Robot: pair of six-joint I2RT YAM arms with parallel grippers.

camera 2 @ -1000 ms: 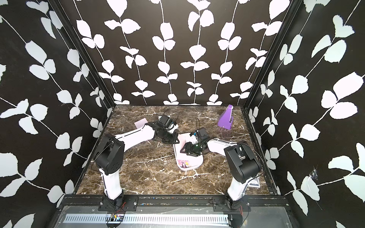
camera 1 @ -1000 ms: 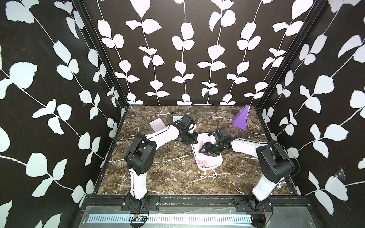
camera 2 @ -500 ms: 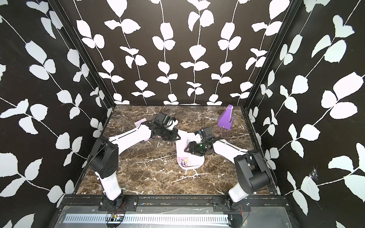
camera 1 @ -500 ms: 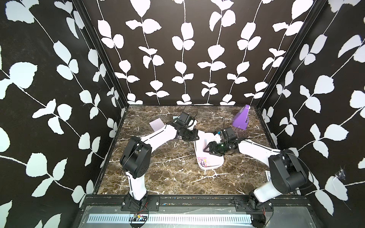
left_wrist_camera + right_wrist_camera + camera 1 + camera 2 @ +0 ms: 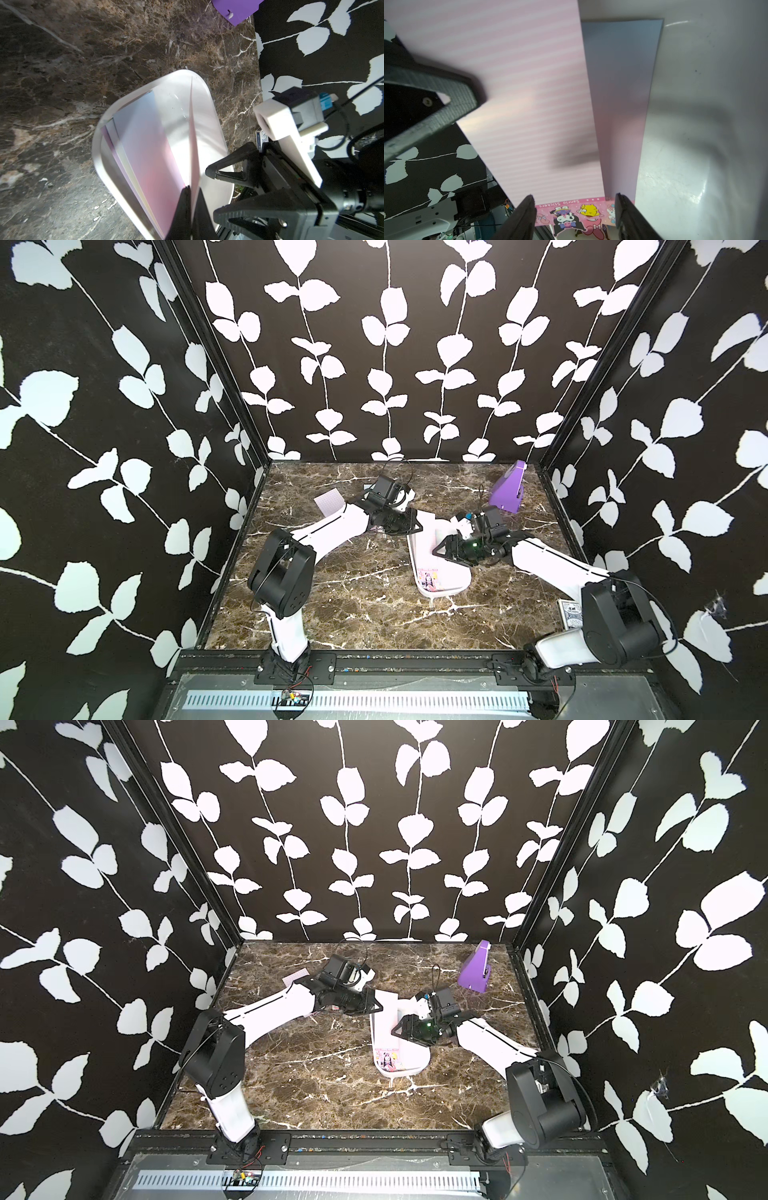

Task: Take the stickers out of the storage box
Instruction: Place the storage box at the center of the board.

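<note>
Operator, your left gripper [image 5: 192, 188] is pinching one end of a striped pink sheet [image 5: 193, 149], jaws pressed together on it, and that sheet is standing on edge over the storage box [image 5: 97, 145]. Your right gripper [image 5: 574, 197] is hanging spread and holding nothing, over the middle of the box's right side, nearer the front than the left one. Farther out, a purple wedge [image 5: 508, 489] is standing near the far right corner, well apart from the box, and a pale sheet [image 5: 328, 502] is lying on the marble table [image 5: 353, 601] behind the left arm. The rest of the stickers [image 5: 618, 104] are lying flat on the box floor beneath both grippers, the raised sheet's cartoon end showing between the right fingertips [image 5: 527, 207]. The right arm is covering part of a playing card box [image 5: 570, 612], and you are not getting a clear count of the sheets in the stack.
</note>
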